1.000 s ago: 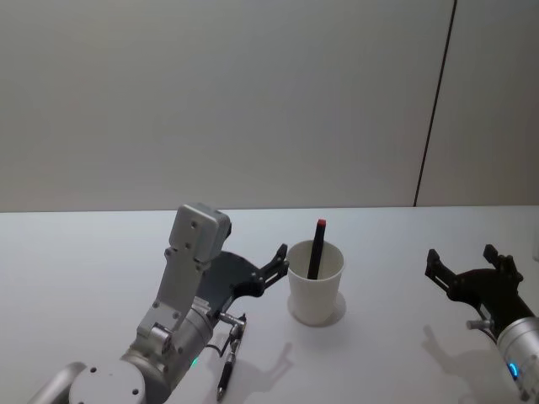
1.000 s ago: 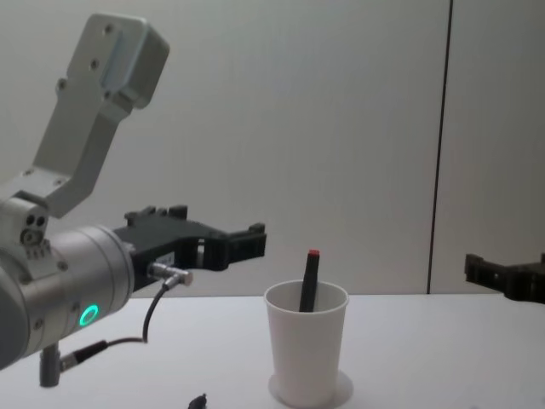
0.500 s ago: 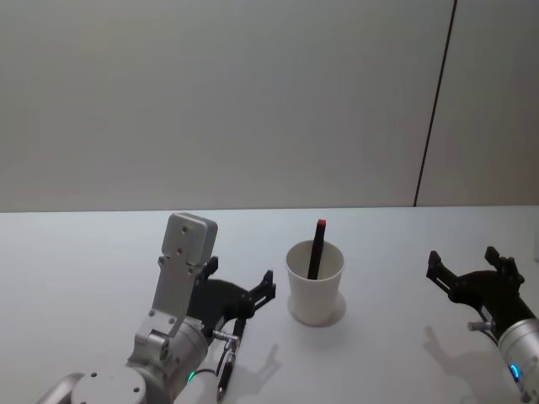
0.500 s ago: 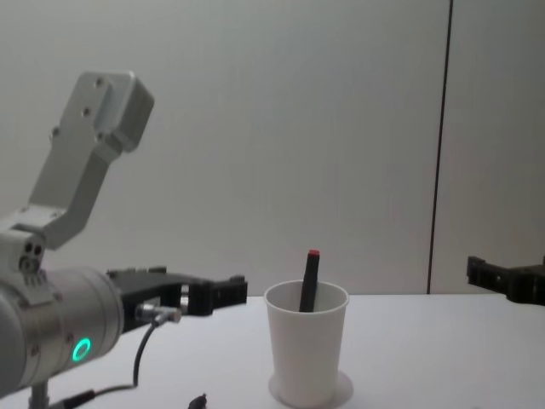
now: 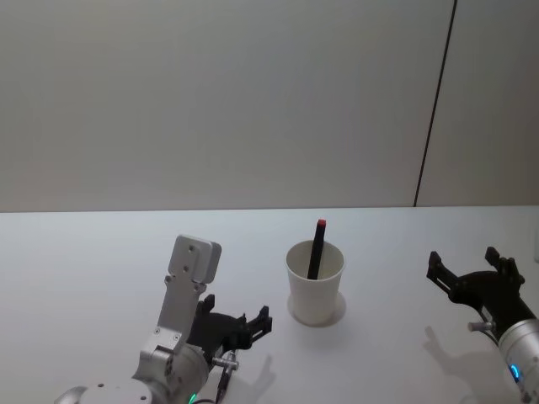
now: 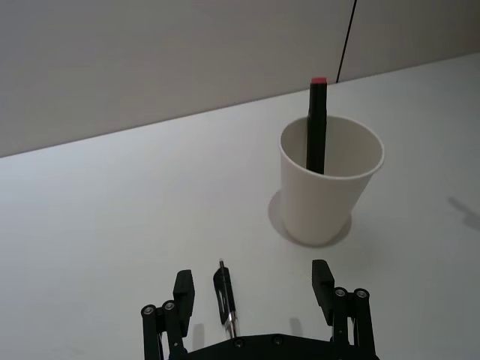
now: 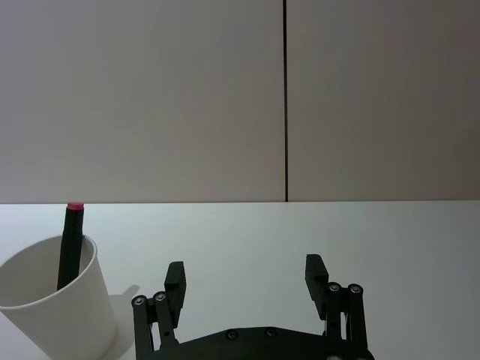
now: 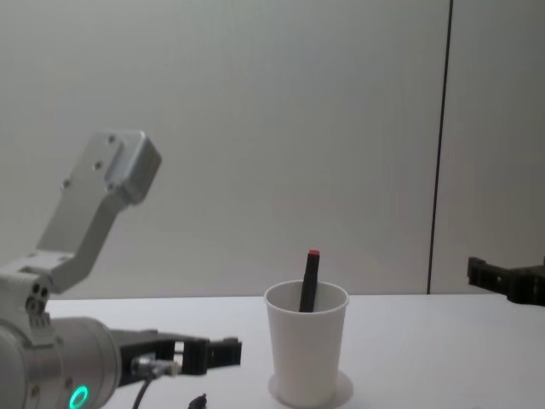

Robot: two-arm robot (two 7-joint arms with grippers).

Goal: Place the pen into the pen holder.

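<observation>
The pen [image 5: 317,248] is in the pen holder [image 5: 314,290], black barrel down inside and red cap up, clear of the rolled rim. Its long axis is close to upright, tipped slightly so that the upper part rests on the far side of the rim, away from the robot. I take it the cup's taper sets that lean, with the lower end settled on the bottom and the barrel propped on the rim. The cup stands upright on the white table [image 5: 101,252], about midway between my two arms, so either can reach it. I judge the placing of this pen done. A second pen [image 6: 225,298] lies flat on the table on the robot's near left of the cup, apart from it, with its length running roughly toward and away from the robot. My left gripper [image 6: 253,279] hangs low over it with its jaws apart and nothing in them. In the left wrist view that pen lies in line between the fingers, so I could come down on it if it needs picking up too. The right gripper [image 5: 462,261] sits well off to the right, jaws spread and empty, out of the way.
</observation>
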